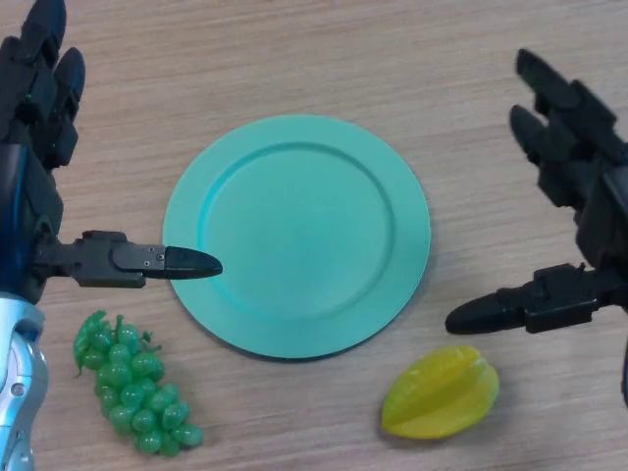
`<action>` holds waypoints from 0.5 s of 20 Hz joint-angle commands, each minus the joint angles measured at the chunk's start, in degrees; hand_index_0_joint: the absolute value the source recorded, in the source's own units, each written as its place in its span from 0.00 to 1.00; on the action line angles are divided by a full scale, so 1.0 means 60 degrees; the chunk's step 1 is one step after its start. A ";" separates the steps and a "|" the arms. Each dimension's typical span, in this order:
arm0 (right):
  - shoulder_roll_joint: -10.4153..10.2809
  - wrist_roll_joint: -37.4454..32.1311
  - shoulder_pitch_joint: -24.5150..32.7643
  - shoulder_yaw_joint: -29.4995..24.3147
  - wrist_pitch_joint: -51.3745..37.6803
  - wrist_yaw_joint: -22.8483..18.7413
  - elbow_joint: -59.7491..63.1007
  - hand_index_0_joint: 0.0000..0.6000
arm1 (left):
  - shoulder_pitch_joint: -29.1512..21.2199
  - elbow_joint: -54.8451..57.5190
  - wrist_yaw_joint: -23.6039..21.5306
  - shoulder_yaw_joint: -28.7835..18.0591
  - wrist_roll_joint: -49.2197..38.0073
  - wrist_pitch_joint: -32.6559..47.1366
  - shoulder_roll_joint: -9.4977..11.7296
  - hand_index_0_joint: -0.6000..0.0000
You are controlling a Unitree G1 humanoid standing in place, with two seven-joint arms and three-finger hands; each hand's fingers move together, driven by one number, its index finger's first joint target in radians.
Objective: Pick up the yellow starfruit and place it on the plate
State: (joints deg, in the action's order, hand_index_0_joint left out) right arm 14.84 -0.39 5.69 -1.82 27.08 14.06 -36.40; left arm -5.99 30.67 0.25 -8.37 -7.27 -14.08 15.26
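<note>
Yellow starfruit [440, 392]: was seen at the lower right of the frame, lying on the wooden table [324, 59], its ridges running lengthwise and its greener tip turned toward the lower left. It was touched by nothing.
Position relative to plate: the fruit was found just off the lower right rim, near it but apart from it.
Plate [296, 235]: a round teal dish was set at the centre of the frame, flat on the table, with nothing resting on it.
Right hand [579, 196]: was shown at the right edge of the frame, its fingers straight and spread toward the upper left, its thumb stretched out toward the left, above the starfruit in the frame. Nothing was held; a wide gap was left between thumb and fingers.
Left hand [39, 128]: was shown at the left edge, fingers extended toward the top of the frame and the thumb pointed right, its tip overlapping the plate's left rim. Whether the rim was actually touched could not be told. Nothing was held.
Green grapes [132, 385]: a bunch was laid at the lower left of the frame, below the left thumb and clear of the plate.
</note>
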 commanded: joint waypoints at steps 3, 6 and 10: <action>0.0115 0.0293 0.0352 -0.0341 -0.1119 -0.0054 -0.0438 0.00 | -0.0339 0.0174 0.0100 -0.0812 0.0048 0.1682 0.0499 1.00; 0.0101 0.0446 0.0289 -0.0309 -0.1346 -0.0097 -0.0372 0.00 | -0.0282 0.0061 0.0215 -0.0783 0.0032 0.1724 0.0478 1.00; 0.0083 0.0520 0.0073 -0.0233 -0.1038 0.0076 -0.0856 0.00 | -0.0409 0.0069 0.0081 -0.0675 0.0160 0.1566 0.0476 1.00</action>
State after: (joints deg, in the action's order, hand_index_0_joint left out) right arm 14.80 1.86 4.86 -1.95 27.06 14.20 -37.39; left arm -6.45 27.98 1.28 -9.48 -7.27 -12.86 15.52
